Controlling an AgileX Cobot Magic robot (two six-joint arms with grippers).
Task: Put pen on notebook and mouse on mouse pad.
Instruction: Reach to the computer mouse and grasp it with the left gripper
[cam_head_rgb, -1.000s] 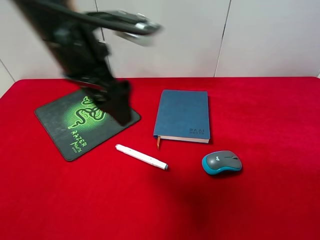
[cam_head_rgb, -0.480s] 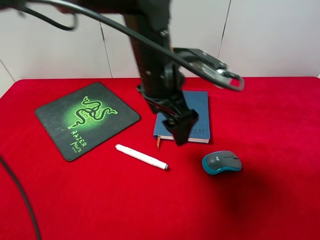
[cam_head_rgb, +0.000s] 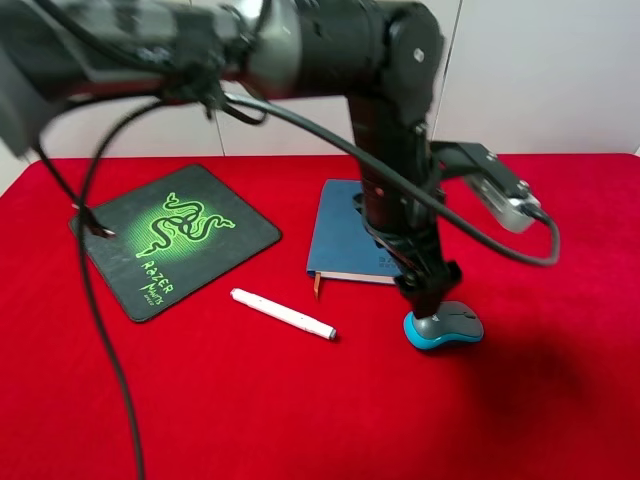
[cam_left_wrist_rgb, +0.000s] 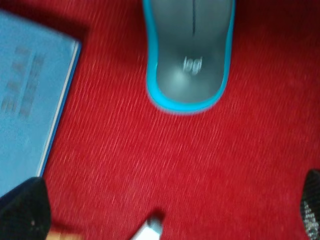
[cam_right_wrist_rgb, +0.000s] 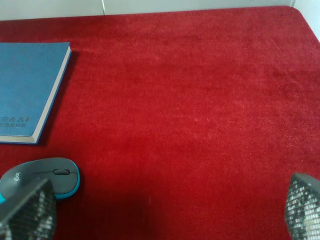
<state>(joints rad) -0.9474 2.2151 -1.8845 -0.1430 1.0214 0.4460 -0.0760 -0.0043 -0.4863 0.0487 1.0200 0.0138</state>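
Observation:
My left arm reaches across the table, and my left gripper (cam_head_rgb: 427, 298) is still well above the table, coming down toward the grey and teal mouse (cam_head_rgb: 446, 328). In the left wrist view the left gripper (cam_left_wrist_rgb: 167, 210) is open; the mouse (cam_left_wrist_rgb: 190, 52) lies ahead of its dark fingertips (cam_left_wrist_rgb: 22, 215), not between them. The white pen (cam_head_rgb: 283, 313) lies on the cloth between the black mouse pad (cam_head_rgb: 175, 238) and the mouse. The blue notebook (cam_head_rgb: 338, 230) is partly hidden behind the arm. My right gripper (cam_right_wrist_rgb: 165, 215) is open over bare cloth, near the mouse (cam_right_wrist_rgb: 42, 177) and the notebook (cam_right_wrist_rgb: 27, 95).
A red cloth (cam_head_rgb: 560, 400) covers the whole table, with a white wall behind it. A black cable (cam_head_rgb: 110, 330) hangs from the left arm over the table's left side. The notebook's corner (cam_left_wrist_rgb: 27, 110) and the pen's tip (cam_left_wrist_rgb: 150, 230) show in the left wrist view.
My left arm has swept rightward from above the mouse pad, over the notebook, and come down toward the mouse. The pen, notebook, mouse and pad have not moved.

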